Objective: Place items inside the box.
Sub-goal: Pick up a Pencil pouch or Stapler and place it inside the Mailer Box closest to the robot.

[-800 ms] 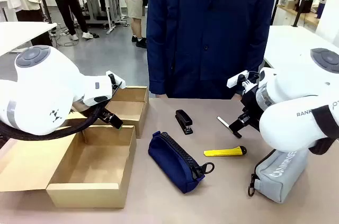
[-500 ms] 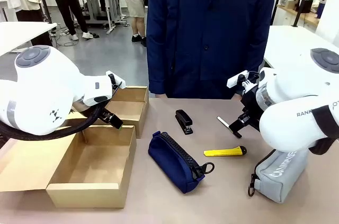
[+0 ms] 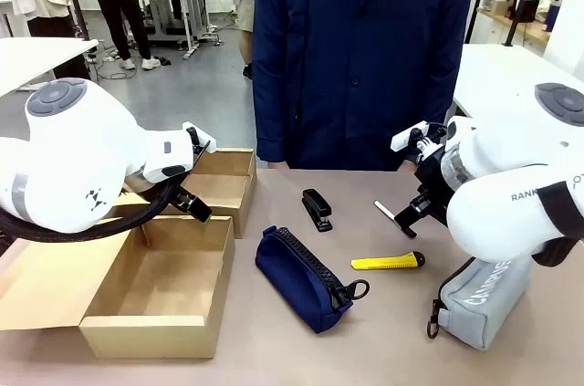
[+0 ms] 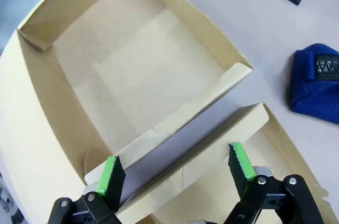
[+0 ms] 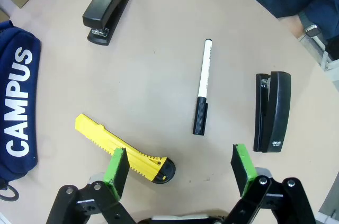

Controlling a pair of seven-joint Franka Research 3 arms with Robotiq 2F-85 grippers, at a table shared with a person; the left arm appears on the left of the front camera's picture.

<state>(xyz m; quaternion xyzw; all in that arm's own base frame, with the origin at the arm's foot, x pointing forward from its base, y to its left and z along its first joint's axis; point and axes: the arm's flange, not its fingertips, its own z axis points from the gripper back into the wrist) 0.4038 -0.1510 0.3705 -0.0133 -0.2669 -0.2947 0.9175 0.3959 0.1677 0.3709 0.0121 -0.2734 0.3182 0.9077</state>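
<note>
The right pincer (image 5: 179,167) hangs released over the table (image 5: 159,60), green pads spread wide with nothing between them; just beside one pad lies the yellow utility knife (image 5: 103,135), flat, its black end nearest the pincer; a marker pen (image 5: 202,94) and a second stapler (image 5: 273,112) lie near; the small black stapler (image 5: 109,6) and the navy pouch (image 5: 18,102) lie farther off; the grey pouch (image 3: 479,308) rests under the right arm. The left pincer (image 4: 175,170) is likewise released, poised above a flap of the box (image 4: 132,70), inside which nothing shows. No item looks placed yet; the step in hand seems the first pick, probably the knife; that calls for centring over it, pads straddling its narrow width, then lowering and clenching.
</note>
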